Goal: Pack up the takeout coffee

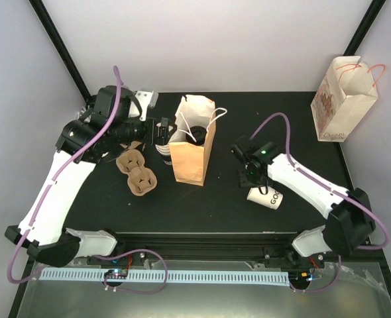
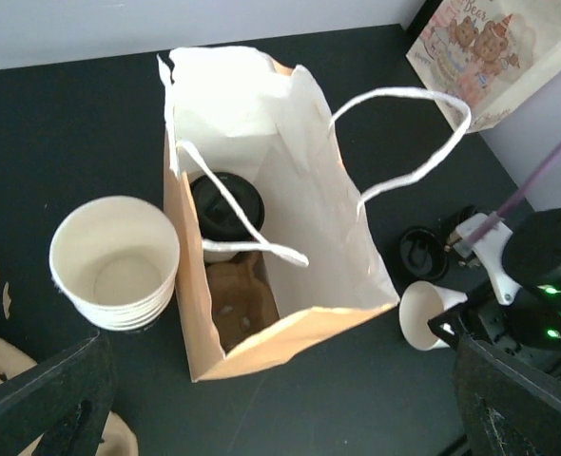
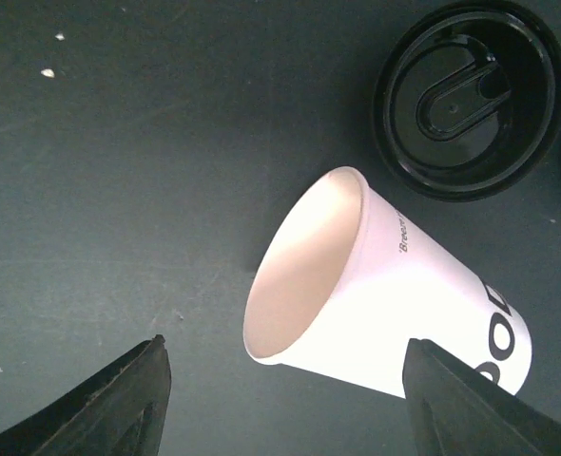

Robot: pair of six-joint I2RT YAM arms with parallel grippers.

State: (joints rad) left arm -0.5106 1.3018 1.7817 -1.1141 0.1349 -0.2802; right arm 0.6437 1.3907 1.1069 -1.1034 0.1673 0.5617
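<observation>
A brown paper bag [image 1: 192, 142] stands open mid-table. In the left wrist view the bag [image 2: 299, 171] holds one white cup with a black lid [image 2: 226, 204] on a pulp carrier [image 2: 238, 304]. A stack of lidless white cups [image 2: 114, 261] stands just left of the bag. My left gripper [image 1: 160, 129] is open and empty, above and left of the bag. A lidless white cup [image 3: 376, 304] lies on its side beside an upturned black lid [image 3: 471, 95]. My right gripper [image 3: 285, 408] is open, its fingers either side of that cup's mouth [image 1: 267, 197], not touching it.
One brown pulp carrier lies left of the bag. A printed paper bag [image 1: 344, 99] stands at the back right corner. Black frame posts rise at both back corners. The right arm's wrist [image 2: 537, 285] sits right of the brown bag.
</observation>
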